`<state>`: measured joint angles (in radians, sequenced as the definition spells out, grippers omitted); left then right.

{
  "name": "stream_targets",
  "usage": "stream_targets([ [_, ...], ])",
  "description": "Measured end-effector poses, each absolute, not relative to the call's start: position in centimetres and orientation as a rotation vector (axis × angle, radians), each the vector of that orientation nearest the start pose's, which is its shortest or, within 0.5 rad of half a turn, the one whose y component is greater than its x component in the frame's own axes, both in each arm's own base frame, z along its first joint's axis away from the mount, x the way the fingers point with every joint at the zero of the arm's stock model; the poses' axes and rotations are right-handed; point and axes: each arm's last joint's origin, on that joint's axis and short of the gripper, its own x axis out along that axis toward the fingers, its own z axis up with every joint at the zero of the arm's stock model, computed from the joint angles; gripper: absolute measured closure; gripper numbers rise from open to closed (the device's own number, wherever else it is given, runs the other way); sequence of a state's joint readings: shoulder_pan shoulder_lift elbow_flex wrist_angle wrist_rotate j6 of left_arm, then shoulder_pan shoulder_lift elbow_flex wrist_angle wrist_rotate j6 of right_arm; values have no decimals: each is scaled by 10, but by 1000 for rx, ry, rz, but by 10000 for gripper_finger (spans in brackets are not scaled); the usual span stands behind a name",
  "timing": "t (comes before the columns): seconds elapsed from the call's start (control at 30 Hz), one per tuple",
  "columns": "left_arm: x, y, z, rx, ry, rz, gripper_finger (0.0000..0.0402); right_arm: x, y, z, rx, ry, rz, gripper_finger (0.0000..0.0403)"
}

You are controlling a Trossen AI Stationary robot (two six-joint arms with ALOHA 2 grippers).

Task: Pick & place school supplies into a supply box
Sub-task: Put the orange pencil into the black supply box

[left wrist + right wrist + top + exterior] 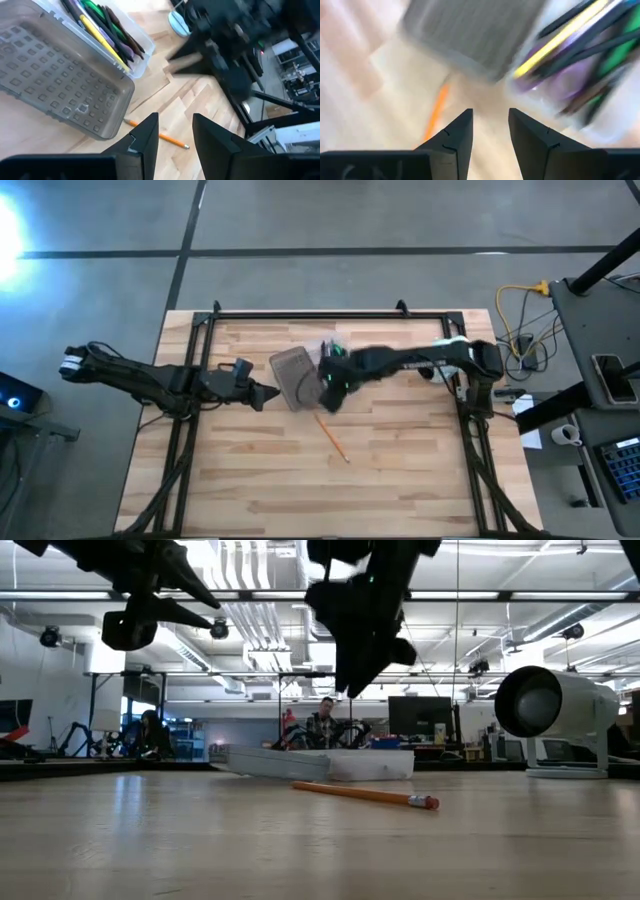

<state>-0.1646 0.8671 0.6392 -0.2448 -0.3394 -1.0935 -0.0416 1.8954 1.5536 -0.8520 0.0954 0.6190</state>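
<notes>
1. Wooden tabletop point(250, 480) carries the open supply box point(297, 377) at centre.
2. Right gripper point(332, 392) hovers above the box edge, jaws open and empty.
3. Left gripper point(268, 393) waits beside the box, jaws open.
4. Pens point(107, 27) lie inside the clear half.
5. Orange pencil point(332, 436) lies on the tabletop near the box.

High view: even, fairly dim overhead light; strong glare blob at upper-left edge; soft shadows under both arms on table point(250, 480).
Low view: backlit by ceiling strip lights point(240, 600), arms read as black silhouettes; tabletop foreground soft, orange pencil point(365, 795) sharp-ish.
Left wrist view: supply box point(65, 85) in focus, the other arm point(230, 55) motion-blurred.
Right wrist view: heavy motion blur throughout; bright, washed-out wood; only right gripper point(491, 132) fingers crisp.
</notes>
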Motion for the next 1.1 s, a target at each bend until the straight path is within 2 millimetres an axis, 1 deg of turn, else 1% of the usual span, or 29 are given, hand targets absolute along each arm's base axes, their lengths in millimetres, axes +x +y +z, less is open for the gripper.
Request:
stream_targets([
  [0.07, 185, -22, 264, -951, 320, 395, 297, 390, 1, 236, 541, 1141, -454, 287],
  [0.23, 185, -24, 264, -945, 328, 390, 297, 397, 37, 212, 618, 1177, -508, 277],
  [0.33, 185, -24, 263, -943, 332, 391, 297, 404, 53, 201, 630, 1199, -514, 258],
  [0.47, 184, -25, 264, -944, 339, 374, 297, 410, 69, 186, 634, 1233, -523, 228],
  [0.53, 181, -28, 266, -944, 340, 355, 297, 412, 74, 180, 631, 1245, -526, 215],
  [0.63, 178, -31, 269, -945, 332, 326, 297, 417, 80, 177, 642, 1243, -531, 201],
  [0.77, 172, -32, 274, -941, 314, 294, 297, 424, 81, 164, 634, 1259, -553, 198],
  [0.97, 165, -31, 280, -954, 281, 272, 297, 433, 83, 143, 609, 1290, -564, 216],
  [1.1, 164, -31, 281, -956, 276, 268, 297, 435, 83, 135, 591, 1302, -582, 239],
])
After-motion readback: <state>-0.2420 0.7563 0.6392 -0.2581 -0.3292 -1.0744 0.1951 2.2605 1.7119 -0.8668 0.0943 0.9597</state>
